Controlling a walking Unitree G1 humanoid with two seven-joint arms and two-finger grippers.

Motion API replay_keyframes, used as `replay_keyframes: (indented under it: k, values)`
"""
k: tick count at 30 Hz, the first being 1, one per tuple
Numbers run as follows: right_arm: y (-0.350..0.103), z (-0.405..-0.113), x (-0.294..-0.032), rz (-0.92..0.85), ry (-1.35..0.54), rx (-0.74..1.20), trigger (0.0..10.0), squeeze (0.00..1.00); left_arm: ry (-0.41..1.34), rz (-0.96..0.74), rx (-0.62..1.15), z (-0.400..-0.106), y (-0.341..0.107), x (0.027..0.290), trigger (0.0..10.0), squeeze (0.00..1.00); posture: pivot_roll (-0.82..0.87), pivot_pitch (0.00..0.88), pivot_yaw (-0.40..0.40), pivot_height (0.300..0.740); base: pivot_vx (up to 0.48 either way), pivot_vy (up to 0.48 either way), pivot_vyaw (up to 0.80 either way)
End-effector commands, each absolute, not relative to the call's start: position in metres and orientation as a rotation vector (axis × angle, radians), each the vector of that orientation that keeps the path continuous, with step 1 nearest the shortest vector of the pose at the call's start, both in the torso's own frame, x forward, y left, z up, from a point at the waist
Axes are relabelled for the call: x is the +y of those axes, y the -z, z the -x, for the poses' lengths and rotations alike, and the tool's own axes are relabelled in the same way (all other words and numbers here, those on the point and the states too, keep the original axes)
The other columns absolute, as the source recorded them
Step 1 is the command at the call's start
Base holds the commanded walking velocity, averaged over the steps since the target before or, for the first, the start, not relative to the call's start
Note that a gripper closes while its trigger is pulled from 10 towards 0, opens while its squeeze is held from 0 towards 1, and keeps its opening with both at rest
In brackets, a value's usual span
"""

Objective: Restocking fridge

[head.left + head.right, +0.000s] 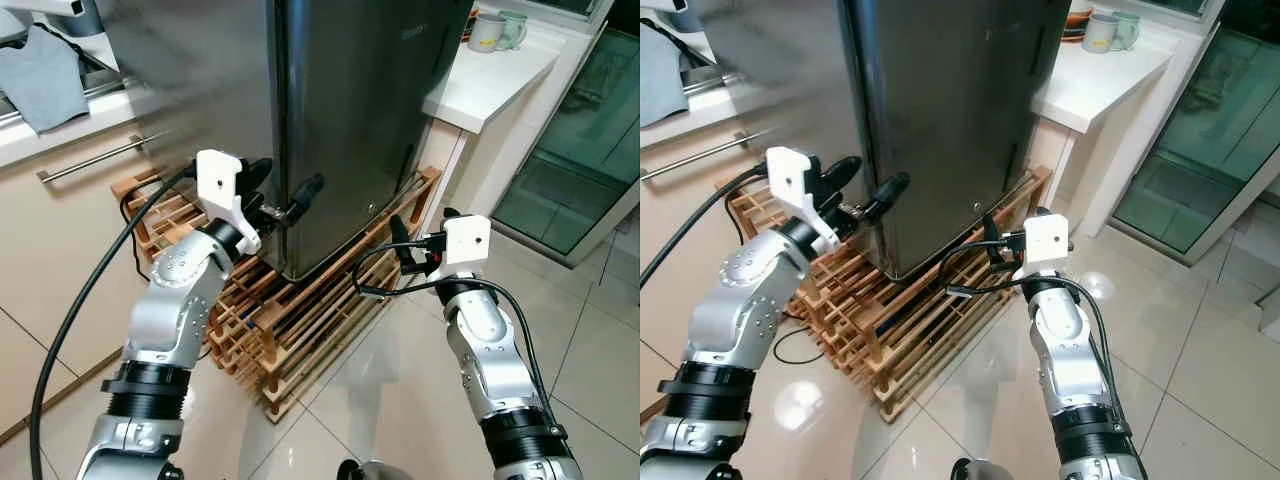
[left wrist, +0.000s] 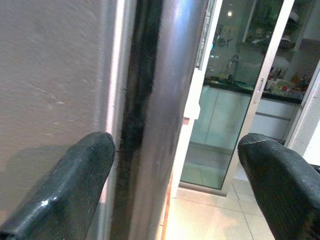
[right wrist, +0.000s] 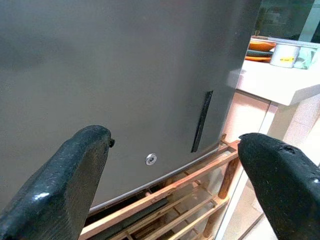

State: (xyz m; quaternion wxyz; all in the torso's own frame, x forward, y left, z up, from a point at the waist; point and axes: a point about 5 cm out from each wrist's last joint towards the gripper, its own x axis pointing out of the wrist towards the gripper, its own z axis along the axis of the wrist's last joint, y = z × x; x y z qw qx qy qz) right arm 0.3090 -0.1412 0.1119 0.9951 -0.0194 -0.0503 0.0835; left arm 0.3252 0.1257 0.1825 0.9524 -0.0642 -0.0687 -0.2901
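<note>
Straddling the fridge [image 1: 350, 120] door's corner edge, the left gripper [image 1: 285, 205] has jaws spread (right gripper [image 1: 405, 250] likewise, idle). Steel looks slick; hook the edge.

Glossy steel fridge [image 1: 350, 120], wooden pallet [image 1: 300, 320]

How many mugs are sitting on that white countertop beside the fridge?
2: a white ceramic mug with a yellow mark and a pale green mug touching behind it, on the white countertop far corner. Others may be hidden behind the fridge.
</note>
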Motion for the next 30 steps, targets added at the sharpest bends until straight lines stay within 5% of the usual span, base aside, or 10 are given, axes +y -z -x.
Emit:
replay_keyframes:
  k: [1,13,21,30]
  values:
    - [-0.111,-0.308,-0.144,0.046,-0.156,-0.104,10.0,0.00,0.604,0.110,-0.141,-0.327,-0.184,0.119,10.0,0.00,-0.05,0.000,-0.013,0.740,0.000,0.000,0.00]
    - [-0.102,-0.297,-0.149,0.049,-0.160,-0.068,10.0,0.00,0.493,0.154,-0.104,-0.340,-0.177,0.113,10.0,0.00,-0.05,0.000,-0.012,0.740,0.000,0.000,0.00]
    - [-0.057,-0.250,-0.191,0.100,-0.137,0.139,10.0,0.00,0.954,0.234,-0.145,-0.331,-0.191,0.008,10.0,0.00,-0.13,0.000,0.016,0.740,0.000,0.000,0.00]
    - [-0.043,-0.235,-0.193,0.027,-0.115,0.235,10.0,0.00,1.418,0.477,-0.161,-0.291,-0.224,-0.062,10.0,0.00,-0.16,0.000,0.044,0.740,0.000,0.000,0.00]
